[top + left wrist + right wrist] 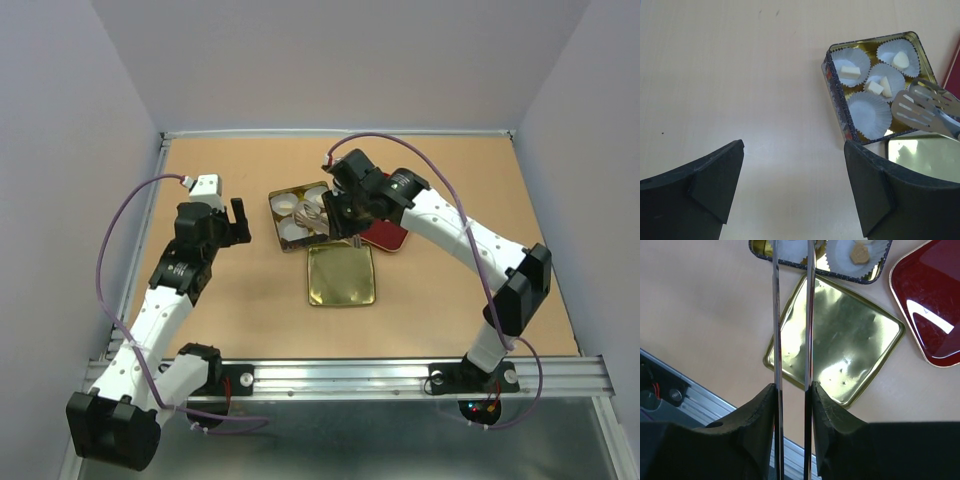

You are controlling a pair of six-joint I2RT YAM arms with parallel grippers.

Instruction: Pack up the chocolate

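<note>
Clamping metal tongs point(776, 315), the right jaws poise them over the tin point(837, 95) (chocolate point(850, 71) in its cups point(870, 114)). Left jaws gape at its nine o'clock.

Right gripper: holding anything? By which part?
Yes: the right gripper squeezes the tongs across both arms, well back from the slotted tips; the left gripper holds nothing.

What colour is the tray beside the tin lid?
The tray is glossy dark red with a pale rim; the right wrist view shows it best.
</note>
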